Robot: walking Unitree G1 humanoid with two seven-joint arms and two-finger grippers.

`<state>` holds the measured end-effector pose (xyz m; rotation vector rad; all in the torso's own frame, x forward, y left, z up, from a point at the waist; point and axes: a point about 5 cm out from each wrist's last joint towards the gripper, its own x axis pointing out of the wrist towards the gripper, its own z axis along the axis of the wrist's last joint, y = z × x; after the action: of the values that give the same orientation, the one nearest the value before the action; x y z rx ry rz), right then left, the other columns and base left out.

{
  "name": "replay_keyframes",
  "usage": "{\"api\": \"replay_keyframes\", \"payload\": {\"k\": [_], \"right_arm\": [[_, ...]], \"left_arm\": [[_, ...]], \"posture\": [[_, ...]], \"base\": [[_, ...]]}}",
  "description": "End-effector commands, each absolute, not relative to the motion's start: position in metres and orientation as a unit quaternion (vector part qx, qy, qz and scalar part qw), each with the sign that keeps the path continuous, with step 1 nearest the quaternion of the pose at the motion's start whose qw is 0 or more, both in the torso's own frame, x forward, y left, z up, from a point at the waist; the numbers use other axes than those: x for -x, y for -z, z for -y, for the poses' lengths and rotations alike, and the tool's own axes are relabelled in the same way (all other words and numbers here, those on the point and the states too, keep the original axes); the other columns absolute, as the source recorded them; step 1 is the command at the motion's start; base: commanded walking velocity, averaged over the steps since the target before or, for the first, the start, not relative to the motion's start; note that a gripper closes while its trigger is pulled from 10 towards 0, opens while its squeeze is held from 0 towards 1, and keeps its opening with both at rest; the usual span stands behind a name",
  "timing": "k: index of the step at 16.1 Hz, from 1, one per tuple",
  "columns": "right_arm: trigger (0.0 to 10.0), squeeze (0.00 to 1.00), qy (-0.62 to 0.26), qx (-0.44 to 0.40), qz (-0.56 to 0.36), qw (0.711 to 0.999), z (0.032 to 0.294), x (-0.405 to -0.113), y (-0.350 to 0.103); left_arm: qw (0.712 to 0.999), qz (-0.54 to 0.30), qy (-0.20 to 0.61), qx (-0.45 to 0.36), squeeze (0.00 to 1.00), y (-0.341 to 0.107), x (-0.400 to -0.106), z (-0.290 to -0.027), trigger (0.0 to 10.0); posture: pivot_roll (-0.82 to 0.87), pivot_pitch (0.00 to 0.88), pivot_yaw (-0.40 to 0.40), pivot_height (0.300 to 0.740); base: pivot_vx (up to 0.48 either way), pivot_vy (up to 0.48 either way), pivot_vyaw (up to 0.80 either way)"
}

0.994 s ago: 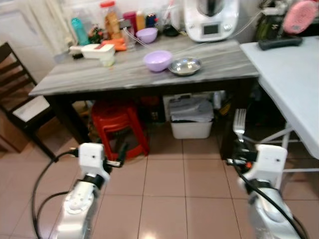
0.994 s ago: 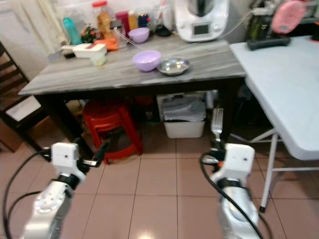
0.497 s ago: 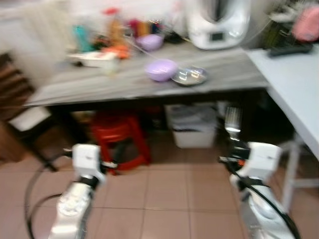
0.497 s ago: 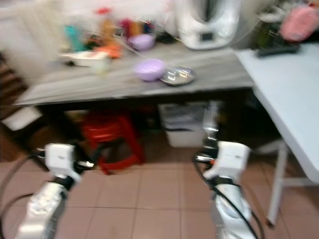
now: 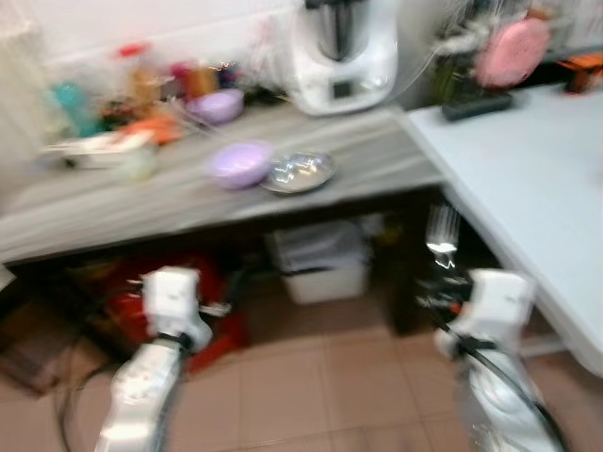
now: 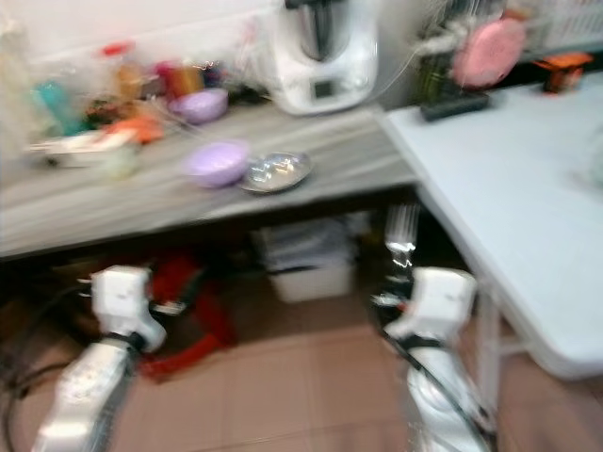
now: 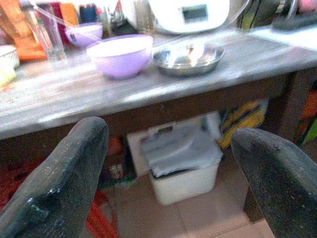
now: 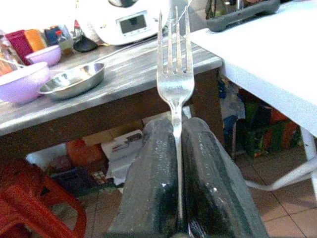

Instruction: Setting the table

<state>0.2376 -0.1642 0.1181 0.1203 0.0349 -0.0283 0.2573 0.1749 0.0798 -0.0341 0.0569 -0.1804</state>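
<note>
Our right gripper (image 8: pixel 177 173) pinches a fork (image 8: pixel 174 84) level, tines forward; beyond its fingers sits the counter (image 8: pixel 124 64) (steel dish (image 8: pixel 73 79) there). Left gripper (image 7: pixel 168 168) fingers spread, holding nothing.

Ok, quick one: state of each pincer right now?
Left pincer: open, holding nothing.
Right pincer: closed on the fork, tines pointing forward.

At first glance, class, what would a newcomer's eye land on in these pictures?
The fork, level with tines forward, clamped in the right tool above the tiled floor. Beyond it, on the grey table, a purple bowl sits beside a steel dish.
</note>
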Motion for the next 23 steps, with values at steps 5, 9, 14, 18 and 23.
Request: {"api": "replay_keyframes", "payload": {"k": [5,9,14,18,23], "right_arm": [[10.0,0.0,0.013,-0.051,-0.008,0.999,0.1664,-0.2405,-0.1226],[10.0,0.0,0.012,-0.051,-0.01,0.999,0.1655,-0.2411,-0.1217],[10.0,0.0,0.01,-0.052,-0.01,0.999,0.1653,-0.2421,-0.1214],[10.0,0.0,0.007,-0.051,-0.009,0.999,0.1643,-0.2427,-0.1221],[10.0,0.0,0.015,-0.053,-0.01,0.998,0.1654,-0.2442,-0.1218]], "left_arm": [[0.995,-0.017,0.098,0.018,0.0,-0.0854,-0.2609,-0.1698,10.0],[0.995,-0.018,0.099,0.018,0.0,-0.085,-0.2611,-0.1699,10.0],[0.994,-0.018,0.102,0.02,0.0,-0.085,-0.2617,-0.1673,10.0],[0.994,-0.018,0.104,0.022,0.0,-0.085,-0.2617,-0.1663,10.0],[0.994,-0.02,0.105,0.028,0.0,-0.0848,-0.2613,-0.1642,10.0]], "posture": [[-0.08,0.0,0.149,0.74],[-0.08,0.0,0.149,0.74],[-0.08,0.0,0.149,0.74],[-0.08,0.0,0.146,0.74],[-0.08,0.0,0.143,0.74]], "base": [[0.365,0.0,0.0],[0.363,0.0,0.54],[0.365,0.0,0.43],[0.362,0.0,0.28],[0.348,0.0,0.0]]}}
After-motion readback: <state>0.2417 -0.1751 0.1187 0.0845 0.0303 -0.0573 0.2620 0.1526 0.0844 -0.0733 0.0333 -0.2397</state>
